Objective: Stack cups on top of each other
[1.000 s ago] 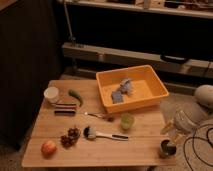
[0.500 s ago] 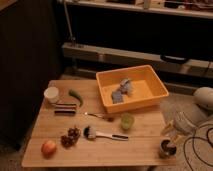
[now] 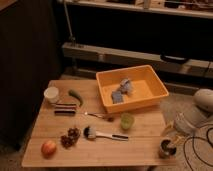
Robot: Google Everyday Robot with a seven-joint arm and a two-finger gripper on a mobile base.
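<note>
The claw (image 3: 169,138) is hanging at the steel cup (image 3: 164,149), its grip impossible to tell; the green cup (image 3: 127,120) is sitting apart.

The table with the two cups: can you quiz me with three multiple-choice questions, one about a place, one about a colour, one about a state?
1. Where on the table is the steel cup?
A) far left corner
B) the middle
C) near right corner, by the gripper

2. The plastic cup is:
A) pale green
B) red
C) blue

3. The steel cup and the plastic cup are:
A) stacked
B) apart
C) touching side by side

Answers:
1 C, it sits at the near right edge, right by the gripper.
2 A, it looks pale green.
3 B, bare wood lies between them.
</note>
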